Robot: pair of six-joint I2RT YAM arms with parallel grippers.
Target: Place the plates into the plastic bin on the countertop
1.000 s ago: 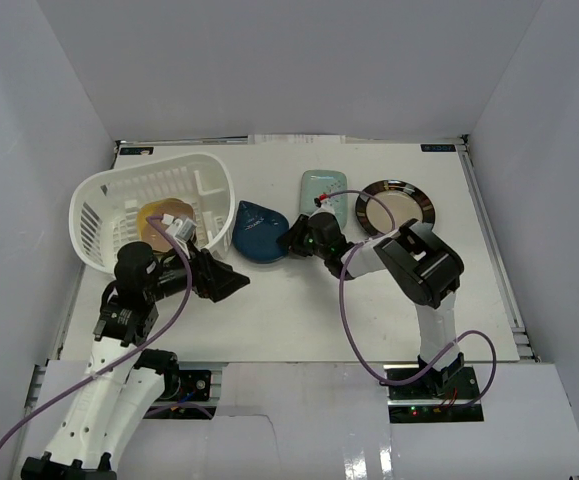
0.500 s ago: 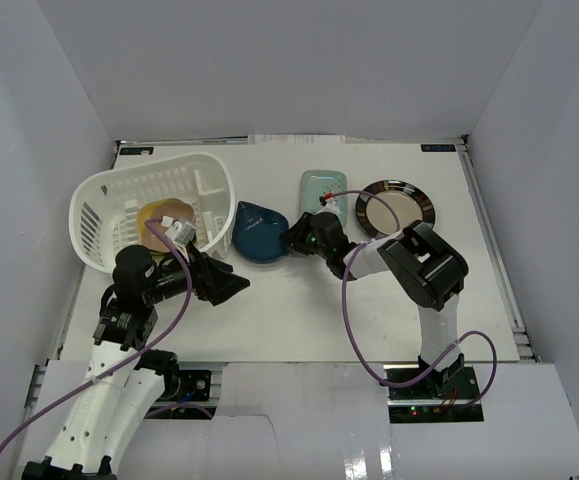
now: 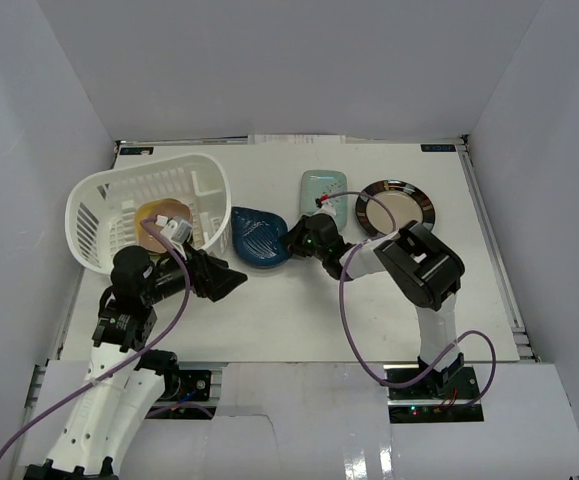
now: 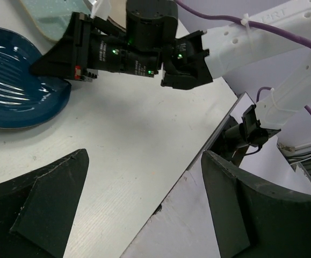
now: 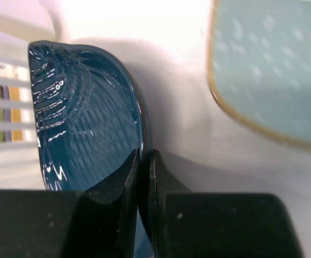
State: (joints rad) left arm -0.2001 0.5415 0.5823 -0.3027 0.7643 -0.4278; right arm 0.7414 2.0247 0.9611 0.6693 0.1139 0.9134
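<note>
**Blue leaf plate pinched at its rim, right beside the bin**

The dark blue leaf-shaped plate (image 3: 257, 238) was about midway between the bench's left and right edges and nearer the far edge than the near one. Its left tip was right up against the wall of the plastic bin (image 3: 97, 205). Your right gripper (image 3: 294, 238) pinched the plate's right rim, one finger inside it and one outside. The bin stood toward the far left corner of the countertop (image 3: 299, 310), with yellow and beige plates (image 3: 159, 215) showing inside. The pale teal plate (image 3: 323, 190) lay just beyond your right gripper toward the far edge. The round black-rimmed plate (image 3: 397, 207) lay beside it, nearer the right edge. Your left gripper (image 4: 144, 158) hung by the bin's near wall, its fingers spread wide over bare countertop and holding nothing.
</note>
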